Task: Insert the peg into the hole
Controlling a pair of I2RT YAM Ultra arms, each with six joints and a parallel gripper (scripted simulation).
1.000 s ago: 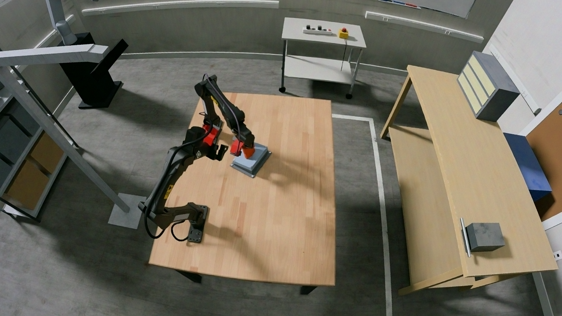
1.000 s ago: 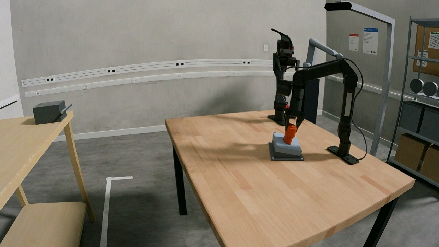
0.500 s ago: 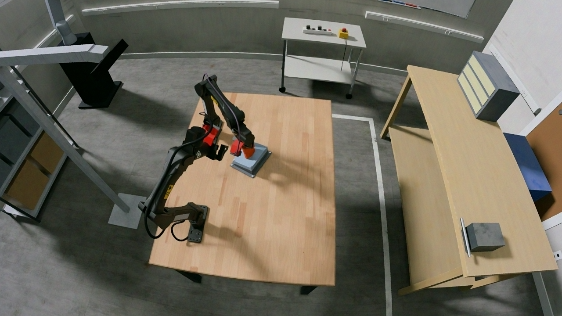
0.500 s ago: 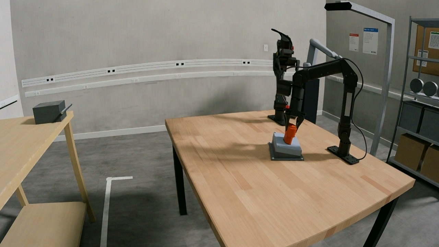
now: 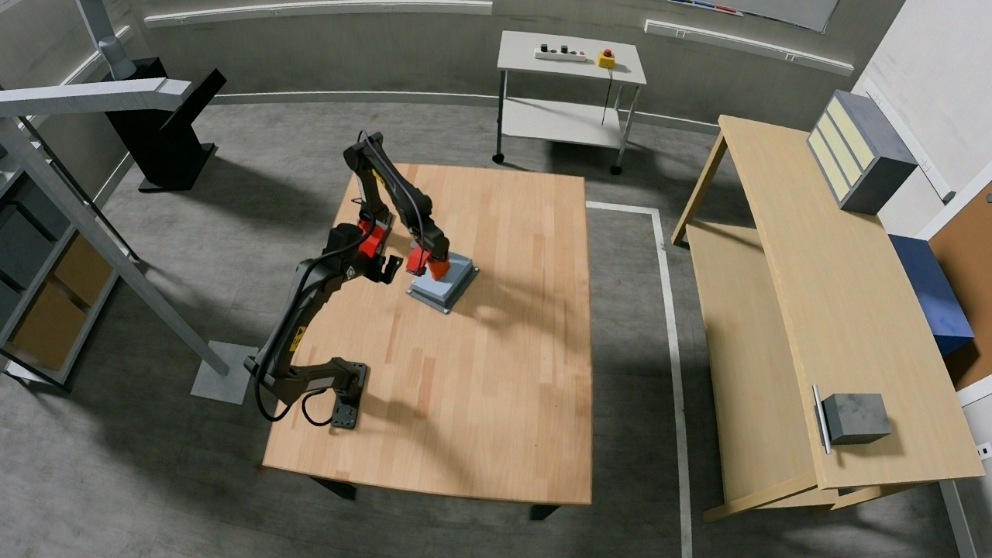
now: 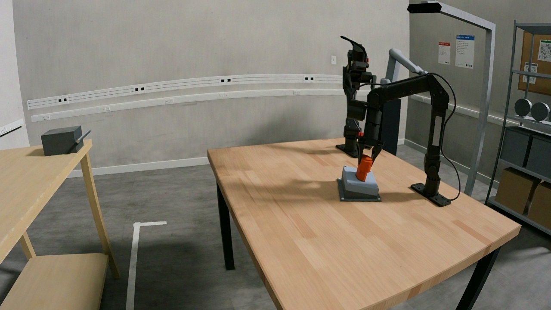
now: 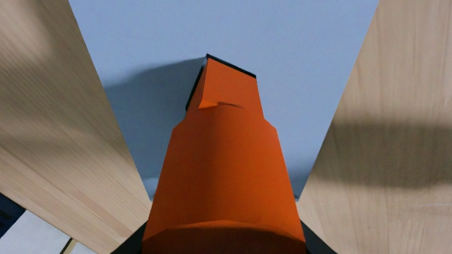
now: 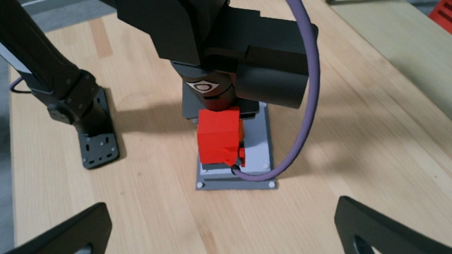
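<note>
The tabletop [image 5: 485,416] [image 6: 346,246] [image 8: 148,197] is pale wood in butted strips. Directly on it sit a grey-blue stepped block on a darker flanged base [image 5: 443,307] [image 6: 360,199] [image 8: 234,185] and two black arm mounting plates [image 5: 345,414] [image 6: 441,200] [image 8: 99,159].

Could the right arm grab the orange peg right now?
Probably not easily. The right claw is nearby and open, but the left claw grips the peg, and its arm largely covers that side.
</note>
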